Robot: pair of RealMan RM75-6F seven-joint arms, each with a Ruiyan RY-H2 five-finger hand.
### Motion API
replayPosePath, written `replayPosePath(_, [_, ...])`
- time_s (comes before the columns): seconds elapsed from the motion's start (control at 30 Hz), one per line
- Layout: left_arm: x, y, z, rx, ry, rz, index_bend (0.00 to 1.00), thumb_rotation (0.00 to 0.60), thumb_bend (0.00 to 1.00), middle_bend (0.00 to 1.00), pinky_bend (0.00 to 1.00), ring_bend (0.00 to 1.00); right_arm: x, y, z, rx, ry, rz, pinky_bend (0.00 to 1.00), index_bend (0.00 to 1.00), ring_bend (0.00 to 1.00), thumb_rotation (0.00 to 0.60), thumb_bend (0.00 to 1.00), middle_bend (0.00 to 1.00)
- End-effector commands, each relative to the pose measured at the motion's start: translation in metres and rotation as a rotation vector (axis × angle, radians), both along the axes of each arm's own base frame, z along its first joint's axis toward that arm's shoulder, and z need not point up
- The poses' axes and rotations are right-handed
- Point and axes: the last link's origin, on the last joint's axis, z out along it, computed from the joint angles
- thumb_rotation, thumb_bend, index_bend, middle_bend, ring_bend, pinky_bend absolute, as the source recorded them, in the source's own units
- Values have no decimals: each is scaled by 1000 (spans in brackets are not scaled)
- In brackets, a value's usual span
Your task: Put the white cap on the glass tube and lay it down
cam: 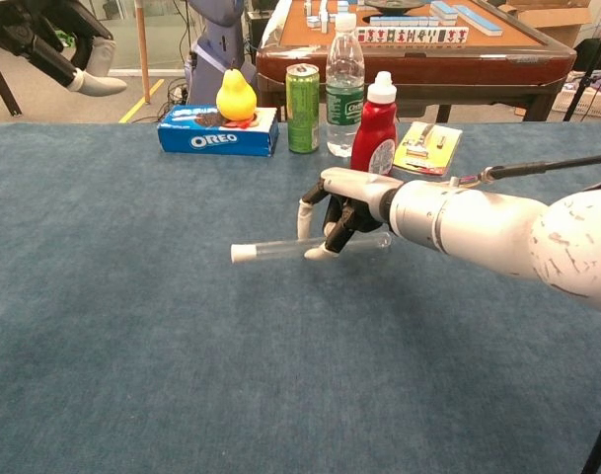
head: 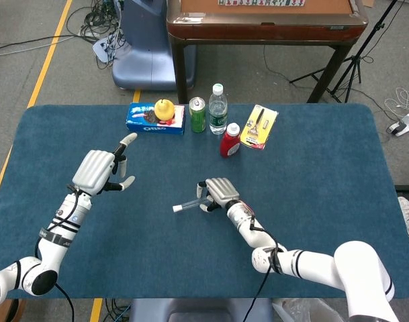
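Both hands apart, right hand (cam: 351, 209) fingers pinching capped glass tube (cam: 280, 249) low over table, left hand (head: 100, 169) fingers spread, empty.

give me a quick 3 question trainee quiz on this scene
1. True or false: the white cap is already on the glass tube.
2. Which hand holds the tube? A) left hand B) right hand C) neither
3. Fill in: the yellow pear sits on the ____ box.

Key
1. True; the cap sits on the tube's end.
2. B; the right hand grips it, while the left hand holds nothing.
3. Oreo; the Oreo box stands beside the green can.
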Motion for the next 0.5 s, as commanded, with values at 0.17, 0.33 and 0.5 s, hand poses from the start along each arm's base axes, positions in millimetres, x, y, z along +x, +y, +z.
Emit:
replayPosePath(0.17, [-2,1,2,7,-5,2,0,600,246,676,1000,644,1,-4,21,-44,-19,-7,1000,187,1000,600,0,1000])
replayPosePath(0.33, [-11,1,8,28,11,23,0,600,246,675,1000,644,-13,-2,70,-145,-44,2,1000,225,1000,600,60,1000])
replayPosePath(0.5, [-28,0,13,59,37,80,8,600,246,673,960,616,-41,13,134,-301,5,23,1000,496,1000,600,284,1000])
